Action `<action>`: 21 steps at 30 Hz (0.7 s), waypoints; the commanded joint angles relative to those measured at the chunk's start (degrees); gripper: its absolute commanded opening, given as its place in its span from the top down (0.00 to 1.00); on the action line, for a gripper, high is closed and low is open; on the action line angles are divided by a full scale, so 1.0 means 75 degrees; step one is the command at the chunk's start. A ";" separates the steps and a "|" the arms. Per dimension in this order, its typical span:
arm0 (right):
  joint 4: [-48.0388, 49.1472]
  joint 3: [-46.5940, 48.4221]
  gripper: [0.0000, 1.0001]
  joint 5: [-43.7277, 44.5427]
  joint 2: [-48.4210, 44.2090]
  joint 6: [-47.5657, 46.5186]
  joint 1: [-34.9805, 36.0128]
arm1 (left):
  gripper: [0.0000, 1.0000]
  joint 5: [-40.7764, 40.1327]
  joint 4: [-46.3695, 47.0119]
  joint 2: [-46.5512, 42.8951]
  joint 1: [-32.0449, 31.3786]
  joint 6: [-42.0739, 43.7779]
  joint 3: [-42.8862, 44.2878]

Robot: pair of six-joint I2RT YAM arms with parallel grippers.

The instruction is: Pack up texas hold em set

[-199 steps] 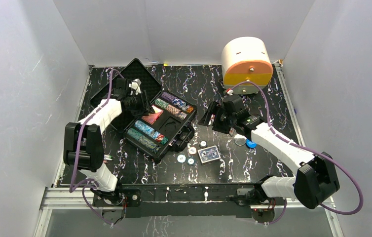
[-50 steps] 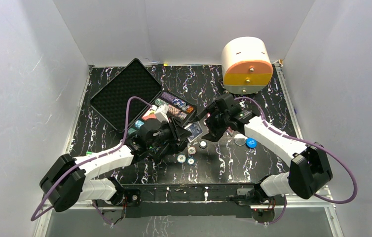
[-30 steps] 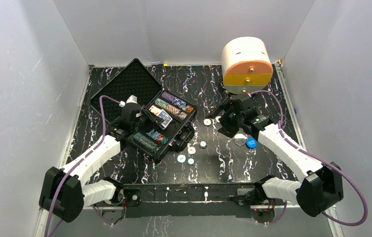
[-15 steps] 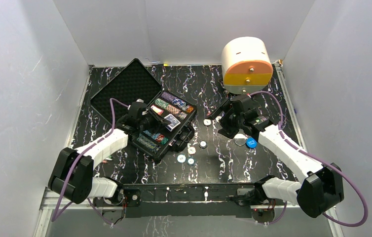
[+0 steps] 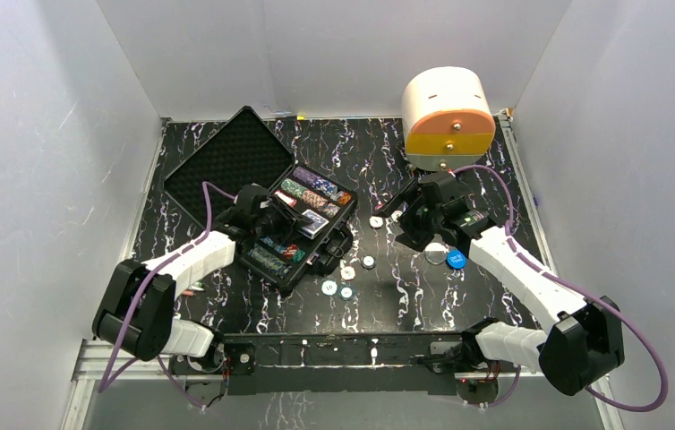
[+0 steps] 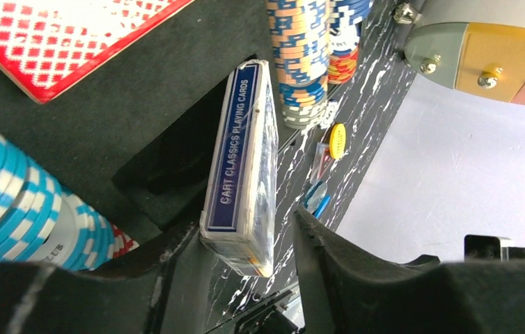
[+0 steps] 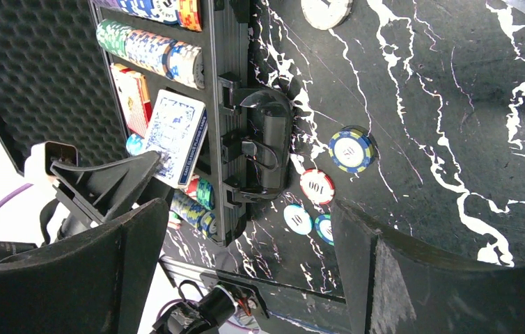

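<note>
Now two decks (image 7: 174, 136) in case (image 7: 214, 83), perhaps seven loose discs (image 5: 368, 262)

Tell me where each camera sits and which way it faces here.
Top external: high behind the robot, looking down on the table; left arm and right arm show whole.
Left wrist: low inside the case, facing the blue deck between the left fingers.
Right wrist: above the table, looking down past the right fingers at loose chips and the case.
Shared: both wrist views show the blue deck.
</note>
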 commanded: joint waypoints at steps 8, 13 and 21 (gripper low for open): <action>0.0293 -0.0161 0.07 0.0074 -0.0367 0.0073 0.0011 | 0.39 -0.0904 -0.2772 -0.0563 -0.0001 0.1296 0.1409; 0.0343 -0.0214 0.07 0.0083 -0.0401 0.0089 0.0009 | 0.34 -0.1597 -0.3900 -0.0868 -0.0002 0.1869 0.1688; 0.0469 -0.0232 0.09 0.0034 -0.0292 0.0001 0.0005 | 0.42 -0.1105 -0.3787 -0.0577 -0.0001 0.2239 0.1741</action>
